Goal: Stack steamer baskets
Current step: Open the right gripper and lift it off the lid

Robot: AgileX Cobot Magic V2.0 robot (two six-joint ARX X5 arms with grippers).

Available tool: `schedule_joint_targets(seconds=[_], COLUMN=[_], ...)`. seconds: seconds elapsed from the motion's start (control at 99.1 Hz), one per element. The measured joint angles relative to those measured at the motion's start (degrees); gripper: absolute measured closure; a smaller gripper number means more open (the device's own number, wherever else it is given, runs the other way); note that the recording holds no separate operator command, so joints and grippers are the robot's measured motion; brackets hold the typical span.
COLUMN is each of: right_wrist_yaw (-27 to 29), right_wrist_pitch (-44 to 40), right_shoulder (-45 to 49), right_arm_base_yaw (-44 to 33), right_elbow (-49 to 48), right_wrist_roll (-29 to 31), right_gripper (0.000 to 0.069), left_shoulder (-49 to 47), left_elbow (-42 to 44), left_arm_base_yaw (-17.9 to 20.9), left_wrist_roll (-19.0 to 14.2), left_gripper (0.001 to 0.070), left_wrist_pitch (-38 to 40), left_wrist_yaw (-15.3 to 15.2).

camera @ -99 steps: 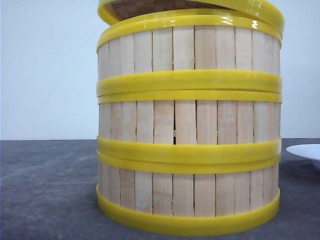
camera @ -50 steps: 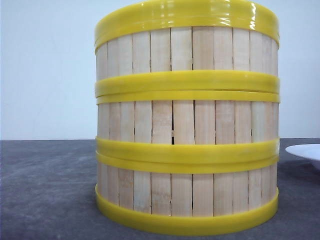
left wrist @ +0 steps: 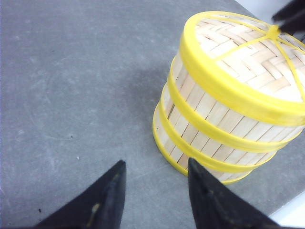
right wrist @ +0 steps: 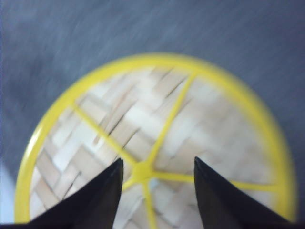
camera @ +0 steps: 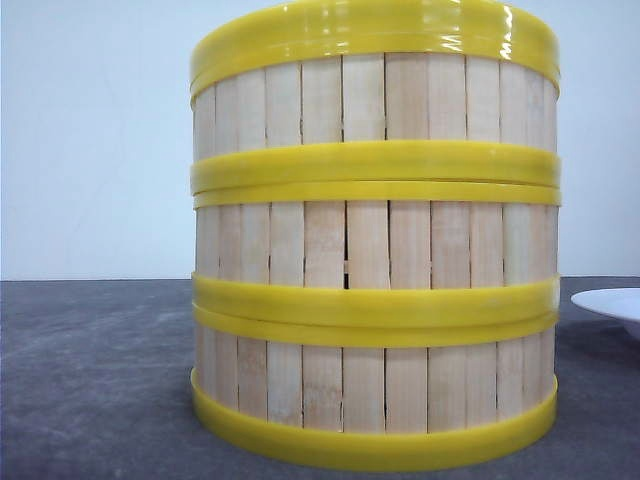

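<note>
Three steamer baskets stand stacked in one column on the grey table: bottom point(camera: 375, 390), middle point(camera: 375, 245), top point(camera: 375, 100). A flat woven lid point(left wrist: 248, 47) with yellow spokes sits level on the top basket. My right gripper point(right wrist: 157, 161) hangs open just above the lid point(right wrist: 152, 119), its jaws either side of the yellow hub point(right wrist: 142, 171), holding nothing. One of its dark fingers point(left wrist: 291, 16) shows over the hub in the left wrist view. Over bare table beside the foot of the stack point(left wrist: 200, 143), my left gripper point(left wrist: 156, 164) is open and empty.
A white plate point(camera: 610, 303) lies on the table right of the stack, partly cut off by the frame edge. Grey tabletop point(left wrist: 71, 95) stretches away on the stack's left side. A pale wall stands behind the table.
A second ago the lid hung tilted above the top basket; it now sits flat on its rim. Nothing has moved in the last half second.
</note>
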Motion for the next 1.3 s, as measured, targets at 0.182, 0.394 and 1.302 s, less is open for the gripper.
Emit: schedule_joint_targets(seconds=[0.182, 0.394, 1.302], right_wrist_yaw=[9.03, 17.84, 22.32], right_wrist_pitch=[0.09, -4.92, -6.95], right_shoulder=[-8.57, -18.43, -41.57], right_arm_base_yaw=[0.00, 0.02, 0.07], right_elbow=[5.90, 6.05, -23.21], right_wrist_roll=[1.20, 2.54, 14.49], right_gripper=[0.0407, 0.0407, 0.0571], left_shoulder=[0.00, 0.00, 0.00], left_elbow=[0.00, 0.00, 0.00], left_arm_base_yaw=[0.00, 0.00, 0.00], left_wrist_roll=[0.00, 0.00, 0.02], left_gripper=[0.0476, 0.0476, 0.0555], left_wrist_pitch=[0.00, 0.00, 1.33], left_wrist_yaw=[0.00, 0.00, 0.00])
